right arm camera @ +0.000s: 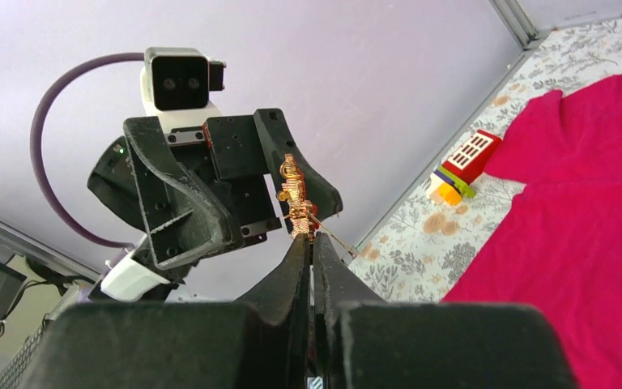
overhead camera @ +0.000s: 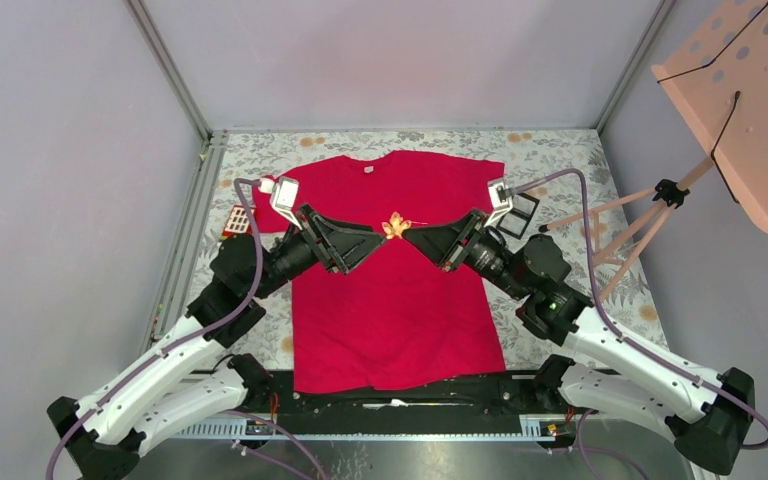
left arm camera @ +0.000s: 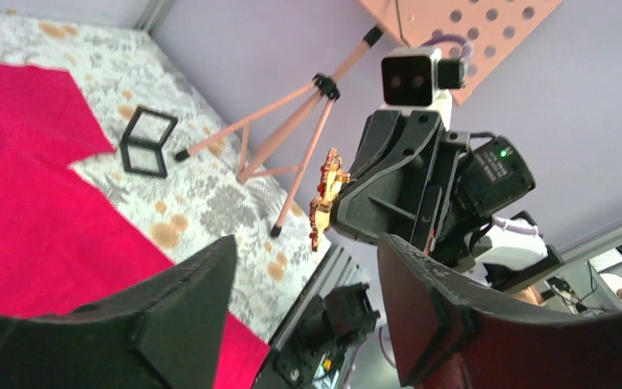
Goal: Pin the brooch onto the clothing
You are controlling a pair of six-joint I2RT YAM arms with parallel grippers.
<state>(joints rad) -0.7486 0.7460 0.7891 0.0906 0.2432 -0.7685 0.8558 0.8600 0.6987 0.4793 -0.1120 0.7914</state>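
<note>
The red T-shirt [overhead camera: 390, 290] lies flat on the floral tablecloth; parts of it show in the left wrist view [left arm camera: 24, 203] and the right wrist view [right arm camera: 583, 243]. The small orange-and-yellow brooch [overhead camera: 395, 226] is held above the shirt's chest. My right gripper [overhead camera: 407, 232] is shut on it; in the right wrist view the brooch [right arm camera: 296, 198] sticks up from the closed tips [right arm camera: 308, 240], its thin pin open and pointing right. My left gripper [overhead camera: 380, 240] is open and empty, facing the brooch [left arm camera: 326, 194] a short way off.
A small black square case [overhead camera: 523, 208] lies right of the shirt's sleeve. A red, white and yellow toy block [overhead camera: 236, 220] lies by the left sleeve. A pink perforated stand on tripod legs [overhead camera: 650, 205] stands at the right. Grey walls enclose the table.
</note>
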